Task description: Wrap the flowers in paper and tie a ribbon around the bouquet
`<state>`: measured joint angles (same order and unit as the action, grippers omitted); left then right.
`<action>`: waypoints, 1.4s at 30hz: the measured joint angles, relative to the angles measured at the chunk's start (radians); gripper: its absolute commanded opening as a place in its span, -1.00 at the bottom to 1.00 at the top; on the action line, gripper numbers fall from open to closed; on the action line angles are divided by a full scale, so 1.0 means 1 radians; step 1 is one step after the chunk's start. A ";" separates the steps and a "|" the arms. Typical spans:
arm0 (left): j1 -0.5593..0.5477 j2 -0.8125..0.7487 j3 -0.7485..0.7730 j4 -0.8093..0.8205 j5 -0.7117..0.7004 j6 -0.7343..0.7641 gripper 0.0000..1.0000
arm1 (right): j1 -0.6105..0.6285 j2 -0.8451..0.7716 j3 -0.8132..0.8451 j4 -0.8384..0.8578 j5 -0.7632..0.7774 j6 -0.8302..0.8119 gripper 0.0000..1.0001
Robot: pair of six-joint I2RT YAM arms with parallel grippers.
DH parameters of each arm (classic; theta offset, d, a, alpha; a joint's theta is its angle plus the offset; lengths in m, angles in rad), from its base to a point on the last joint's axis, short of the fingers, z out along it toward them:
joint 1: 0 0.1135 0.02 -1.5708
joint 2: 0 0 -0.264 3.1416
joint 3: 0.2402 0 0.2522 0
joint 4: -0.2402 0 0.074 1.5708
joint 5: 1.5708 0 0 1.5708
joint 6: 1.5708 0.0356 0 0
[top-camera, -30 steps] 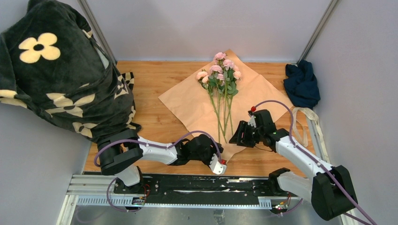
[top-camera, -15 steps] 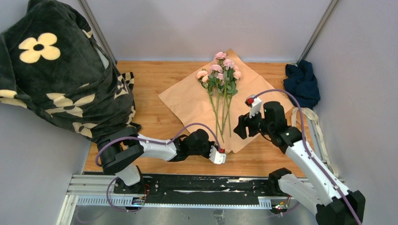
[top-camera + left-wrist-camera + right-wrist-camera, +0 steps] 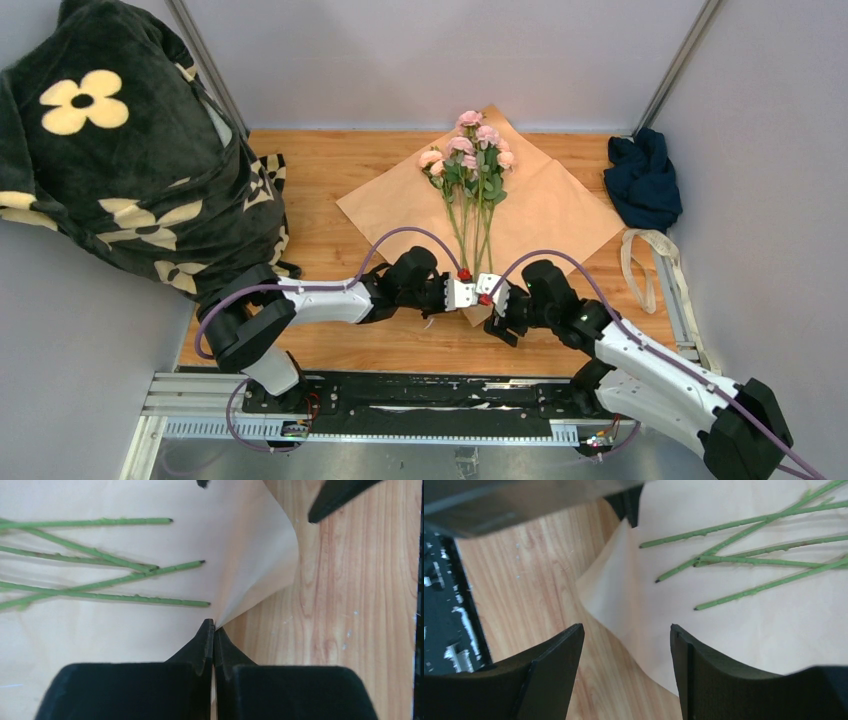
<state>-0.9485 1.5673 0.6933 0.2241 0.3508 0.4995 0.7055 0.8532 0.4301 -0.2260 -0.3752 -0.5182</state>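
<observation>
Top external view: on the wooden counter [image 3: 330, 260] the tan paper [image 3: 545, 215] lies spread as a diamond, with the flowers [image 3: 470, 165] along its middle. The left claw [image 3: 214, 626] is clenched on the paper's lifted near edge. The right claw [image 3: 626, 630] gapes wide over that corner.

Left arm [image 3: 330, 298] and right arm [image 3: 640, 355] angled inward; left jaws pinched together, right jaws apart.
</observation>
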 measured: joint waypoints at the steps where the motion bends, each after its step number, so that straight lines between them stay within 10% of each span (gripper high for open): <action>1: 0.005 0.000 0.000 -0.011 0.006 -0.012 -1.00 | 0.000 0.012 0.001 0.008 0.014 -0.010 0.40; 22: 0.129 -0.042 -0.045 -0.008 0.167 -0.163 -1.00 | 0.004 0.067 -0.068 0.154 0.125 -0.104 0.33; 32: 0.147 -0.055 -0.062 0.021 0.201 -0.206 -1.00 | 0.008 0.244 -0.070 0.269 0.151 -0.181 -0.98; 33: 0.147 -0.055 -0.062 0.024 0.202 -0.209 -0.93 | 0.008 0.244 -0.068 0.267 0.151 -0.185 -1.00; 37: 0.148 -0.056 -0.063 0.035 0.208 -0.216 0.44 | 0.003 0.245 -0.059 0.267 0.150 -0.187 -1.00; 42: 0.147 -0.119 -0.097 0.038 0.204 -0.184 0.99 | -0.056 0.286 0.000 0.238 0.109 -0.177 -1.00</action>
<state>-0.8017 1.4483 0.5961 0.2623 0.5552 0.3153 0.6495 1.1393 0.4297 0.0120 -0.2665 -0.6952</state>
